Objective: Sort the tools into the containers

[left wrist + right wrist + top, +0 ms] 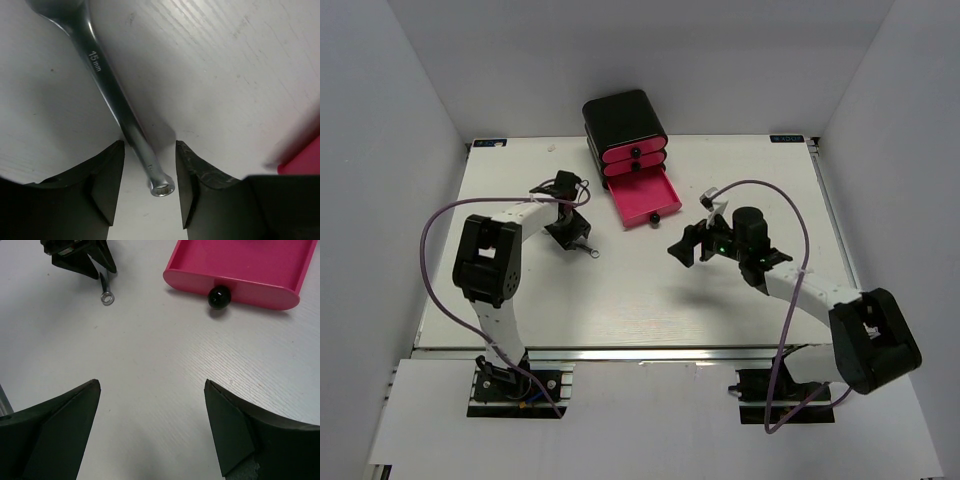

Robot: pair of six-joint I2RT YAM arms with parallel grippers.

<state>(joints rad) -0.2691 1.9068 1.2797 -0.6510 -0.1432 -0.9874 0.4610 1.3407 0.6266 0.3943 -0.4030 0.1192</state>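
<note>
A silver wrench (107,85) marked 15 mm lies on the white table. Its ring end (161,186) sits between the fingers of my left gripper (149,150). The jaws are open on either side of the shaft, with a gap on each side. In the top view the left gripper (572,236) is left of the open bottom pink drawer (645,200) of the black chest (623,118). My right gripper (686,245) is open and empty, in front of that drawer (235,270). No screwdrivers are in view.
The two upper drawers (635,155) are shut. The open drawer's black knob (219,296) sticks out toward my right gripper. Purple cables loop over both arms. White walls enclose the table (640,300) at the back and sides.
</note>
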